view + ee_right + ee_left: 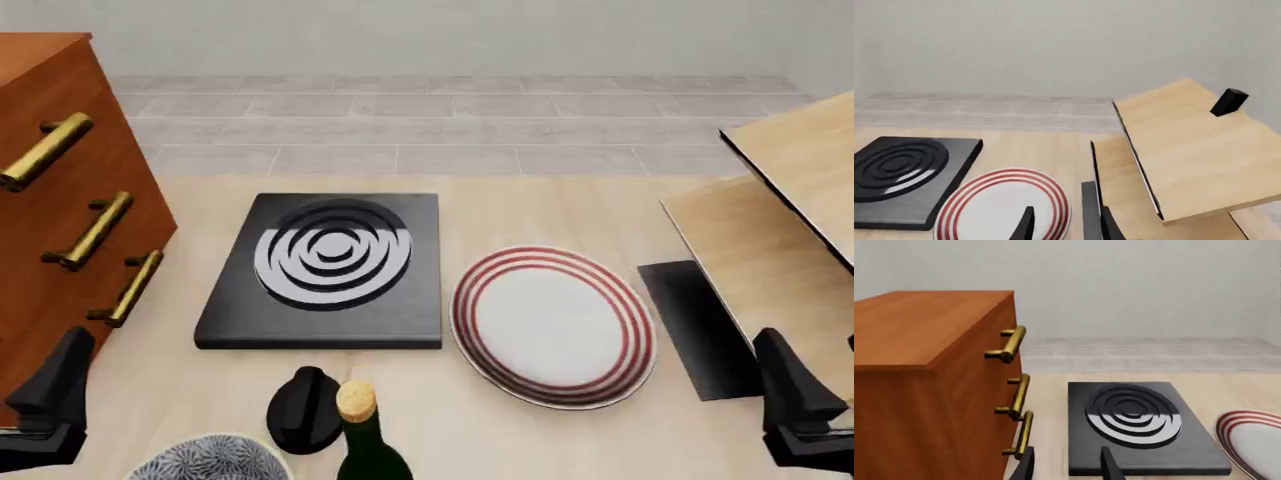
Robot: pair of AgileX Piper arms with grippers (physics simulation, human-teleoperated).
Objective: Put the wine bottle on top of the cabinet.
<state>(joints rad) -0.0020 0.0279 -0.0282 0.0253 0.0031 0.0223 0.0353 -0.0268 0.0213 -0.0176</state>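
table point(561, 205): pale wood, grey tiled floor and plain wall beyond
wine bottle point(363, 443): 6 o'clock, near edge, upright
cabinet point(60, 200): 9 o'clock
left gripper point(1066, 465): fingers apart, empty
right gripper point(1064, 225): fingers apart, empty

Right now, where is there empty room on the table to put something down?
Bare wood lies beyond the black hob and striped plate, toward the floor. The cabinet top is bare too. It is crowded at the near edge: wine bottle, black knob, patterned bowl.
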